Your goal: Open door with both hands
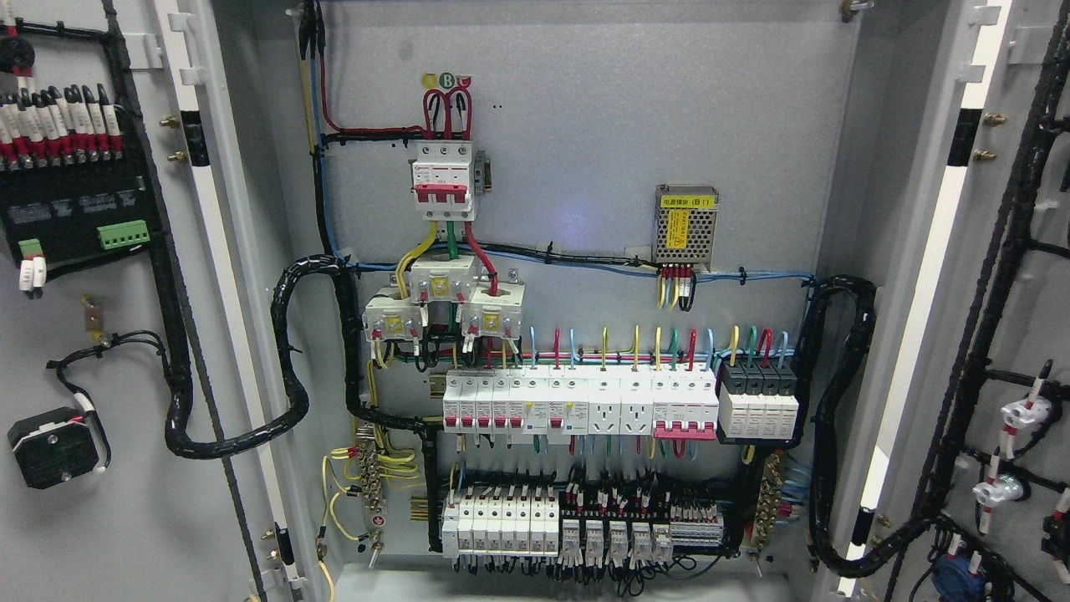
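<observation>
Both doors of the electrical cabinet stand wide open: the left door point(100, 334) fills the picture's left side and the right door point(1003, 334) its right, each showing its inner face with black cable looms. Neither robot hand appears in the head view, so the state of the fingers cannot be told. On the left door sit a black terminal block point(71, 201) with red-and-white wire ends and a small black unit point(52, 447) lower down. Between the doors the grey back panel point(585, 125) carries a red-and-white main breaker point(443, 180) at the top, a perforated metal power supply point(685, 224) to its right, a row of white breakers point(577, 403) beneath, and a second row point(577, 522) near the bottom.
</observation>
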You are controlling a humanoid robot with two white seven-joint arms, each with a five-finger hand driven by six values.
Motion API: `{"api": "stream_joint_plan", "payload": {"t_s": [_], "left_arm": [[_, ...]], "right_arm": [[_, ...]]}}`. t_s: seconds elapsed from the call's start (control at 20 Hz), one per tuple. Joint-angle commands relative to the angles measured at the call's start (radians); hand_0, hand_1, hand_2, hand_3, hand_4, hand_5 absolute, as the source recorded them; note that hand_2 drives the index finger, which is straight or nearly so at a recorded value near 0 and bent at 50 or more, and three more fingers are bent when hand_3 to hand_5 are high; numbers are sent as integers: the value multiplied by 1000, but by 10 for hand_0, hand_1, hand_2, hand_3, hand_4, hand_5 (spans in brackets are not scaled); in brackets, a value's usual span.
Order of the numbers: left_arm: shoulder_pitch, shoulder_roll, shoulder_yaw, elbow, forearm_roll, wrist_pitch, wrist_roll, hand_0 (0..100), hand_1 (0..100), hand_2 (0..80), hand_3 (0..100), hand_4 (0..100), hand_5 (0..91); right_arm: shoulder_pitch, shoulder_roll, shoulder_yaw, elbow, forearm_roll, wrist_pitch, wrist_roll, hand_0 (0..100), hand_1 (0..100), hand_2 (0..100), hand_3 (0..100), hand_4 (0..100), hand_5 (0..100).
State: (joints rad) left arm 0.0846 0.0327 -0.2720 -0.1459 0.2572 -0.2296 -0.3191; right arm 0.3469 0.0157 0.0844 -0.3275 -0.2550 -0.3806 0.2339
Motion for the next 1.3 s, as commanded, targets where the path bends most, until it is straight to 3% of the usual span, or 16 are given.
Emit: {"api": "stream_joint_plan", "payload": {"t_s": [0.0,0.15,0.45,0.75,0.95,1.25], "left_arm": [[-13,-65,52,114,-56,21,0,120,389,0,0,0,0],[-13,-69,111,112,-142,70,0,120,389,0,0,0,0],[-13,-70,217,112,-154,92,6,120,389,0,0,0,0],[-13,-69,277,114,-157,93,51,120,389,0,0,0,0],[-13,-69,278,121,-162,95,51,120,389,0,0,0,0],[-13,-69,310,126,-217,95,51,120,389,0,0,0,0]], "right_arm": [[-52,32,23,73,20,83,-2,481,0,0,0,0,0],[-83,39,23,74,33,167,-10,493,0,0,0,0,0],[-124,36,23,90,36,276,-51,499,0,0,0,0,0],[-143,38,28,123,36,299,-47,519,0,0,0,0,0],[-143,40,25,125,36,305,-45,524,0,0,0,0,0],[-143,38,25,133,36,305,-44,529,0,0,0,0,0]]}}
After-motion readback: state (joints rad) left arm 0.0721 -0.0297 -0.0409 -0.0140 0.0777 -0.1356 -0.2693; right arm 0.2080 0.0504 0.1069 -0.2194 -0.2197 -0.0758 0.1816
